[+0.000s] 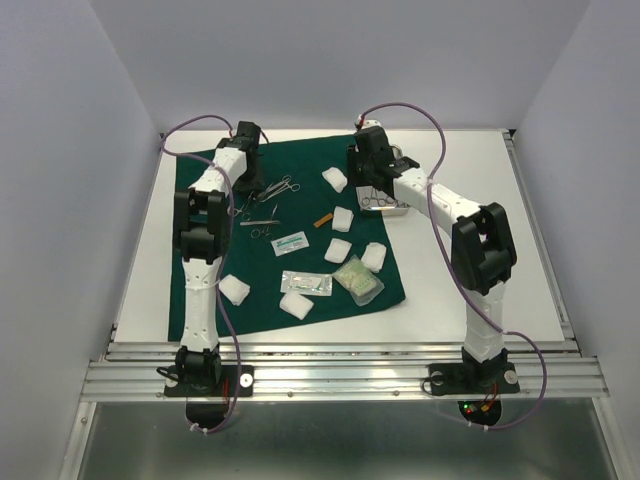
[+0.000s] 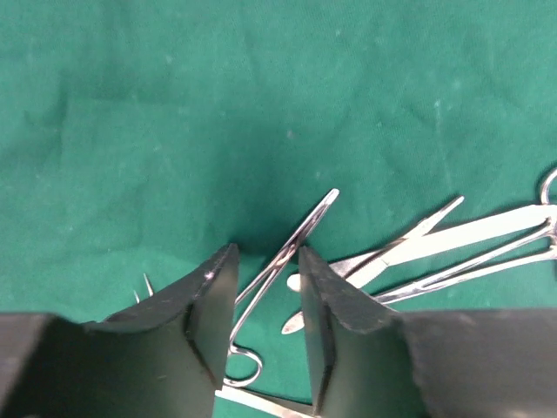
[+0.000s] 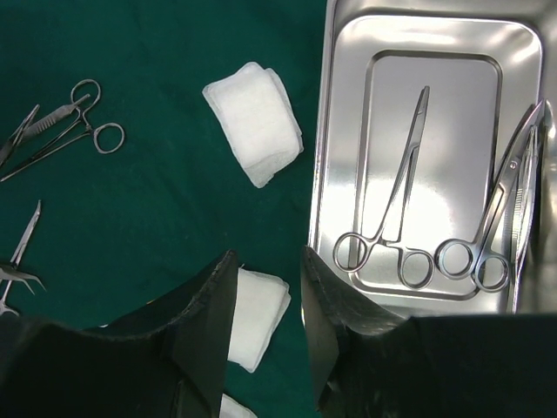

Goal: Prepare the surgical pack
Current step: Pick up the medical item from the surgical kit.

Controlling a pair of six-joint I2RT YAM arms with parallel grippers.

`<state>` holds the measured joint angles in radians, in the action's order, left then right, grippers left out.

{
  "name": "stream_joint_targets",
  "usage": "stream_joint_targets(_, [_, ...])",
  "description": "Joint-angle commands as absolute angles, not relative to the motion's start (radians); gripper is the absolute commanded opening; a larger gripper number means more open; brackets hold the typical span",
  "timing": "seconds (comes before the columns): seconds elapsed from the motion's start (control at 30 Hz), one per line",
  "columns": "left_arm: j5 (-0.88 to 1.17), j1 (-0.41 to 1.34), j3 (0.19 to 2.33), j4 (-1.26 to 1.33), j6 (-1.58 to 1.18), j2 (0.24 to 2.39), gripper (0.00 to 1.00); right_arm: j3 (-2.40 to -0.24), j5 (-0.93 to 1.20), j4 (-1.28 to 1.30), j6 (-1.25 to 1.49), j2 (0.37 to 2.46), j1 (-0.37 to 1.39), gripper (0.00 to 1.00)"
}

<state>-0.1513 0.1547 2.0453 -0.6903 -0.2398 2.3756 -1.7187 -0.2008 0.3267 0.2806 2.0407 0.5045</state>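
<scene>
Forceps (image 3: 406, 174) inside tray (image 3: 452, 104), right-wrist view.

table (image 1: 540, 290): white rectangular top | back wall (image 1: 340, 60), left wall (image 1: 60, 200), right wall (image 1: 600, 150): plain pale grey, closing three edges | near edge: slotted aluminium rails (image 1: 340, 372) | below: dull grey floor (image 1: 340, 440) | light: soft, even

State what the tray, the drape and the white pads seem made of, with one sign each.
Tray: polished metal, likely steel; mirror-like glare. Drape: matte green cloth; creases, no shine. White pads: soft gauze-like fabric, seemingly; folded layered edges.
</scene>
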Motion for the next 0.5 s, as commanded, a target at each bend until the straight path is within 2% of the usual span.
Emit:
stream_joint_targets(0.0, [-0.176,0.147,2.115,-0.721,-0.238,2.421,0.43,-1.71,-0.199,0.308,0.285,1.971,0.502,0.41])
stream_joint_targets(0.23, [-0.167,0.138,2.126,-0.736,-0.259,2.441,0.32,-1.7,-0.195,0.307,0.29,1.976,0.502,0.41])
stream_joint_targets(0.37, [-0.153,0.135,2.12,-0.724,-0.268,2.428,0.2,-1.698,-0.196,0.307,0.293,1.974,0.502,0.41])
stream_joint_targets(0.43, [-0.16,0.135,2.123,-0.723,-0.27,2.415,0.18,-1.698,-0.198,0.307,0.293,1.97,0.502,0.41])
stream_joint_targets(0.47, [-0.161,0.135,2.123,-0.724,-0.27,2.408,0.13,-1.697,-0.199,0.307,0.293,1.967,0.502,0.41])
